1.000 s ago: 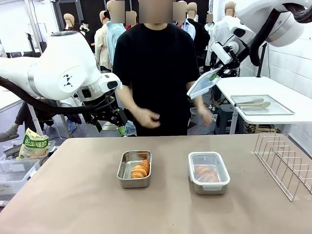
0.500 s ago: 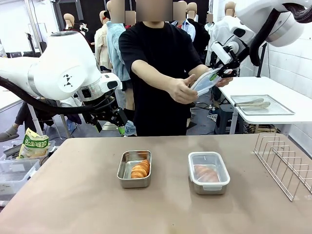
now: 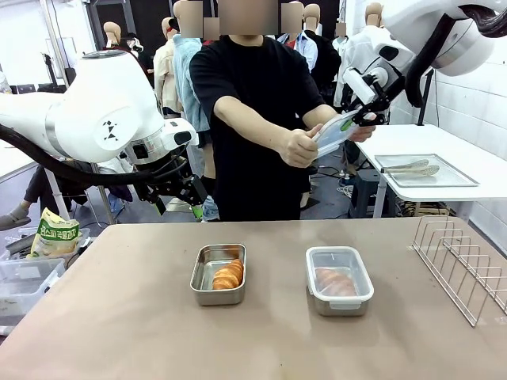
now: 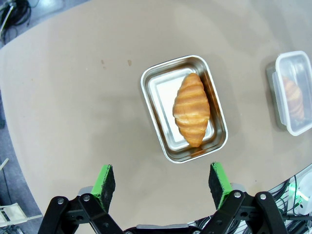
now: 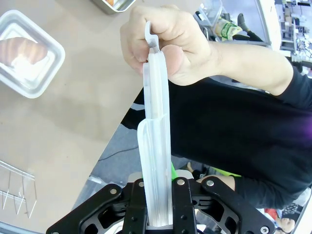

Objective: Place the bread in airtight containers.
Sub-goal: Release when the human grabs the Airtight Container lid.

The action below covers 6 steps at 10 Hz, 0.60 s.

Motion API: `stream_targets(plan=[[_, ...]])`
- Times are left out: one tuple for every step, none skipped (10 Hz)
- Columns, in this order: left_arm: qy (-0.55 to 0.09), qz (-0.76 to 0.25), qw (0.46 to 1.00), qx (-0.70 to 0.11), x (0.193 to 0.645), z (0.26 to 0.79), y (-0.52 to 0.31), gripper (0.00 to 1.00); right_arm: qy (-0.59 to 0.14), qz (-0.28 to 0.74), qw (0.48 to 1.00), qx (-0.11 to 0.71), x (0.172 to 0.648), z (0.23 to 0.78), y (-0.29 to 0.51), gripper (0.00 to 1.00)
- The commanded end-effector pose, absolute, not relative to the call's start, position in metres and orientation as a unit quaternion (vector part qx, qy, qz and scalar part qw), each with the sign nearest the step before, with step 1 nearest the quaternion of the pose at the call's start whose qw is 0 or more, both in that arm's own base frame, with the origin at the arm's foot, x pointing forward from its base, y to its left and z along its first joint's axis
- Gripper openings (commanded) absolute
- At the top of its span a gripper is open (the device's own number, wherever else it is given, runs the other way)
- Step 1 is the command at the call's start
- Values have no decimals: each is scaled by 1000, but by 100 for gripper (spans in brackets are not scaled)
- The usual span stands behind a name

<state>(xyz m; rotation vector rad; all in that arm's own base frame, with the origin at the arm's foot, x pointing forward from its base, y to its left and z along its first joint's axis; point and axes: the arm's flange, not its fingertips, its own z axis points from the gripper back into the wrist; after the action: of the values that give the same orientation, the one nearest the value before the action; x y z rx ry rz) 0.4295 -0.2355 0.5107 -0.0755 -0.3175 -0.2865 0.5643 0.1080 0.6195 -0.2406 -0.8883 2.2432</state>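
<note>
Upper right: right gripper (image 3: 354, 120) clamped on clear lid (image 3: 334, 132), person's hand (image 3: 299, 147) gripping its far end — late release risks tug-of-war, lid flexing or dropping.

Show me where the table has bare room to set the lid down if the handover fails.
Bare brown table left of the open tub, and the whole strip in front of both tubs. A narrower gap lies between the open tub and the lidded tub. The right edge is crowded by the wire rack.
</note>
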Motion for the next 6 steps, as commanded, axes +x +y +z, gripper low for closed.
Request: stream_targets(plan=[[-158, -138, 977, -39, 429, 511, -234, 100, -345, 866, 350, -92, 563, 621, 107, 0], [-158, -138, 977, -39, 429, 511, -234, 100, -345, 866, 350, -92, 563, 621, 107, 0], [-158, -138, 977, -39, 429, 511, -234, 100, -345, 866, 350, -92, 563, 621, 107, 0], [-158, -138, 977, -39, 429, 511, -234, 100, -345, 866, 350, -92, 563, 621, 107, 0], [-158, -138, 977, -39, 429, 511, -234, 100, -345, 866, 350, -92, 563, 621, 107, 0], [-158, -138, 977, -39, 429, 511, -234, 100, -345, 866, 350, -92, 563, 621, 107, 0]])
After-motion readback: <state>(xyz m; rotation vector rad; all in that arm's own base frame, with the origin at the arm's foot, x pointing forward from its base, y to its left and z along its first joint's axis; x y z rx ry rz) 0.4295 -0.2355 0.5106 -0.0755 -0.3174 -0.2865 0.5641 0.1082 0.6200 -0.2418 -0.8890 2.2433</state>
